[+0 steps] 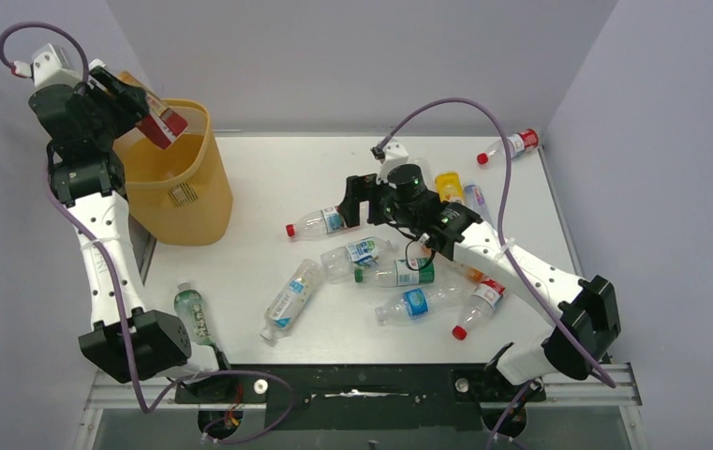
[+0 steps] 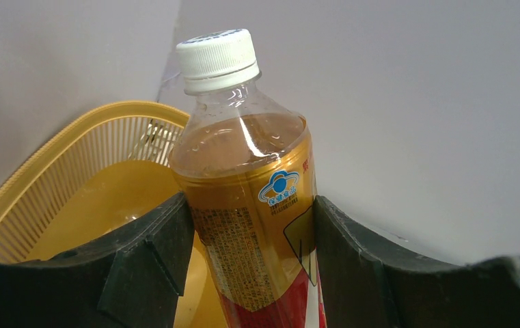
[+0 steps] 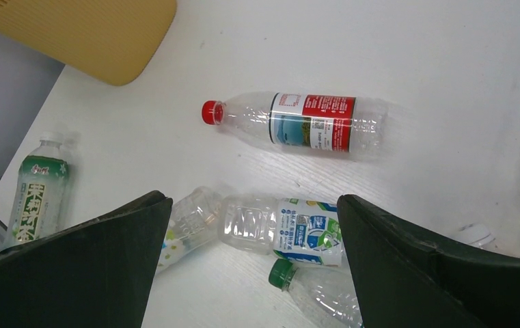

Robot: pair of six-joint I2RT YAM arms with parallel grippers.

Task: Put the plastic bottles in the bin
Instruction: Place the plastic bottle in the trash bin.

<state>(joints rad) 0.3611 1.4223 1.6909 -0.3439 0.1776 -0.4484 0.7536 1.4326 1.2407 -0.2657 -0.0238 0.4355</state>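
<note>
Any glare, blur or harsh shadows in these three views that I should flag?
Top external: even, diffuse light, only faint shadows under the bottles, nothing blown out. Left wrist: a white glare streak on the held tea bottle; the bin behind reads clearly. Right wrist: the red-capped bottle is sharp, its label legible; the table looks slightly washed out.

Tall yellow-orange plastic bin (image 2: 59, 171): uniform colour, fine slatted mesh on the walls.
Clear plastic tea bottle (image 2: 240, 150): amber liquid, gold-and-red label, white cap.
Clear red-capped plastic bottle (image 3: 298, 123): red, white and blue label.
Green-labelled plastic bottle (image 3: 38, 198): white lettering.
Flat counter (image 3: 434, 61): plain white.
Left pincer (image 2: 250, 212), right pincer (image 3: 253, 201): black.
</note>
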